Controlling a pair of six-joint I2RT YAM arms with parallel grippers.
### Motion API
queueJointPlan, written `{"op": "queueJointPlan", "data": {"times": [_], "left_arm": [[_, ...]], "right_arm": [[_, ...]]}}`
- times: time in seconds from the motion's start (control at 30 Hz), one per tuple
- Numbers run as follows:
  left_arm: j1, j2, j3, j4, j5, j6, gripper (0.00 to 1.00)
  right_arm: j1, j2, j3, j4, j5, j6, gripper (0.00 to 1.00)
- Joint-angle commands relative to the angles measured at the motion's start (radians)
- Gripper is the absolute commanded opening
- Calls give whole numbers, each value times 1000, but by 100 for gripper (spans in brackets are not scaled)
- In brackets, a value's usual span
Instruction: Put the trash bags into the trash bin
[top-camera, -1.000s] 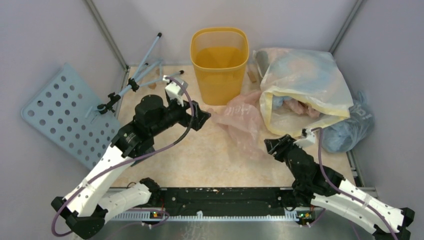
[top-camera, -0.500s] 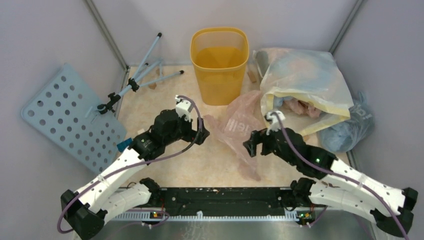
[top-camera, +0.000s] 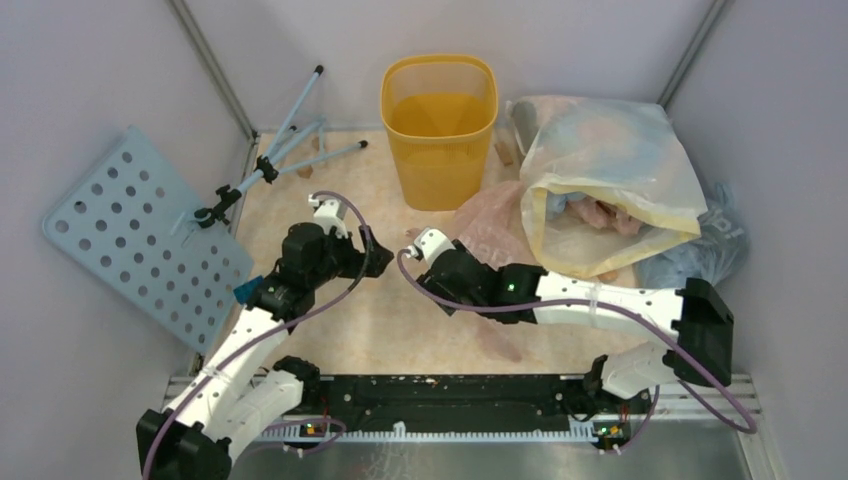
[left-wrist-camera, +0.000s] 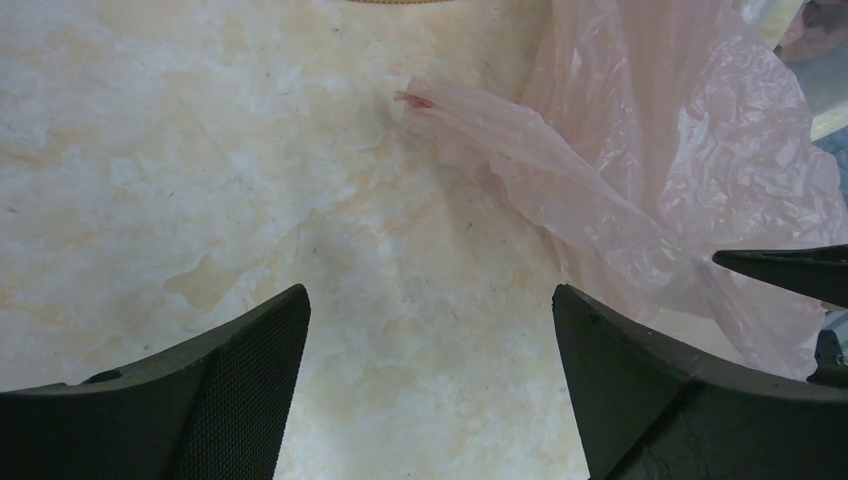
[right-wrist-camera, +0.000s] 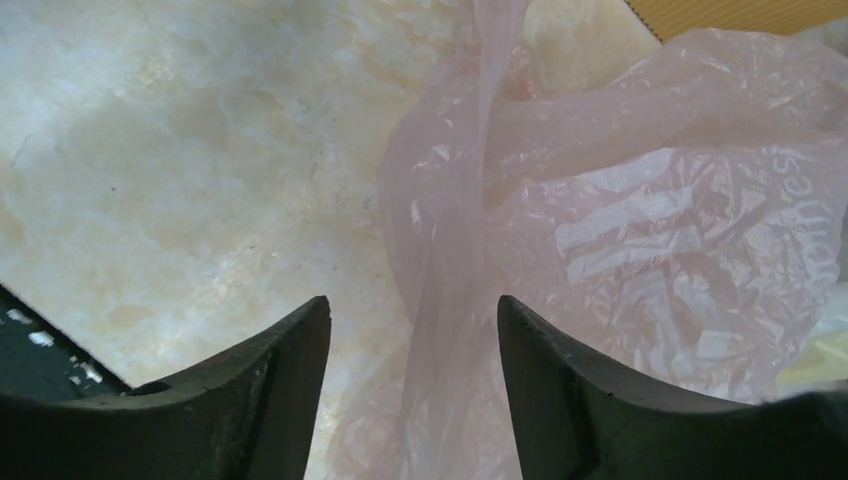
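Observation:
The trash bag (top-camera: 488, 228), a thin pale pink film, lies crumpled on the table just right of the yellow-orange trash bin (top-camera: 440, 120), which stands upright at the back. My right gripper (top-camera: 425, 262) reaches left across the bag and is open. In the right wrist view its jaws (right-wrist-camera: 413, 300) straddle a raised fold of the bag (right-wrist-camera: 640, 230) without pinching it. My left gripper (top-camera: 372, 262) is open over bare tabletop. In the left wrist view (left-wrist-camera: 430, 290) the bag's corner (left-wrist-camera: 680, 150) lies ahead and to the right.
A large whitish-yellow sack (top-camera: 610, 170) with stuff inside lies at the back right, and a grey-blue bag (top-camera: 715, 250) lies beside it. A perforated blue-grey panel (top-camera: 130, 235) and a folded tripod (top-camera: 270, 160) lean at the left. A corner of the bin (right-wrist-camera: 740, 10) shows in the right wrist view.
My right arm has swung far left across the pink bag to the table's middle. My left gripper has pulled back and left, away from the bag's corner.

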Motion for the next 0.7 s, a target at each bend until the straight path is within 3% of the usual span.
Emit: {"op": "queueJointPlan", "data": {"times": [0.0, 0.1, 0.3, 0.53, 0.67], "left_arm": [[23, -44, -40, 113, 63, -62, 95], [28, -72, -77, 159, 60, -83, 94], [29, -108, -164, 312, 139, -102, 94], [28, -101, -196, 371, 211, -20, 96], [28, -82, -247, 503, 285, -10, 97]], "right_arm": [[2, 56, 57, 26, 94, -49, 60], [1, 72, 47, 41, 110, -47, 45], [1, 18, 10, 49, 123, -25, 0], [0, -173, -88, 23, 120, 23, 0], [-6, -255, -124, -29, 140, 65, 0]]}}
